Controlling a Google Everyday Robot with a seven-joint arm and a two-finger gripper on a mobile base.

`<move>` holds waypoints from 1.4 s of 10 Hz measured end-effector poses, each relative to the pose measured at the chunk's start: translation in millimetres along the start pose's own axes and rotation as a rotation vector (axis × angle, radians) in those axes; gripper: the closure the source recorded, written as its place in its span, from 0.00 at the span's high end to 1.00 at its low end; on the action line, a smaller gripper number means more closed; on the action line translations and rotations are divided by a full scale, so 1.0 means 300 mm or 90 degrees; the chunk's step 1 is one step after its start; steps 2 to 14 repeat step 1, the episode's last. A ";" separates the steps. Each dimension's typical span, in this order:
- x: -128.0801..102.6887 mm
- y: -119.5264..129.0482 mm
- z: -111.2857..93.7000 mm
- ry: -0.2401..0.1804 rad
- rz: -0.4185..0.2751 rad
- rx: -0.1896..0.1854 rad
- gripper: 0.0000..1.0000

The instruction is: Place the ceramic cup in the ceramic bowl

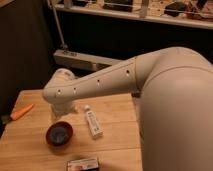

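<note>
The ceramic bowl (59,134), orange-red with a dark rim, stands on the wooden table (30,150) at the front left. A small dark grey-blue round shape, the ceramic cup (60,132), sits inside it. My gripper (62,112) hangs at the end of the white arm (100,82), just behind and above the bowl, mostly hidden by the wrist. It is apart from the bowl.
A white tube (93,124) lies right of the bowl. An orange object (21,112) lies at the table's left edge. A dark flat packet (82,164) lies at the front edge. My arm's bulky link fills the right side. Metal shelving stands behind.
</note>
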 end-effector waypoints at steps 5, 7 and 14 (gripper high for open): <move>-0.003 -0.010 -0.001 -0.002 0.003 0.002 0.70; -0.003 -0.010 -0.001 -0.002 0.003 0.002 0.70; -0.003 -0.010 -0.001 -0.002 0.003 0.002 0.70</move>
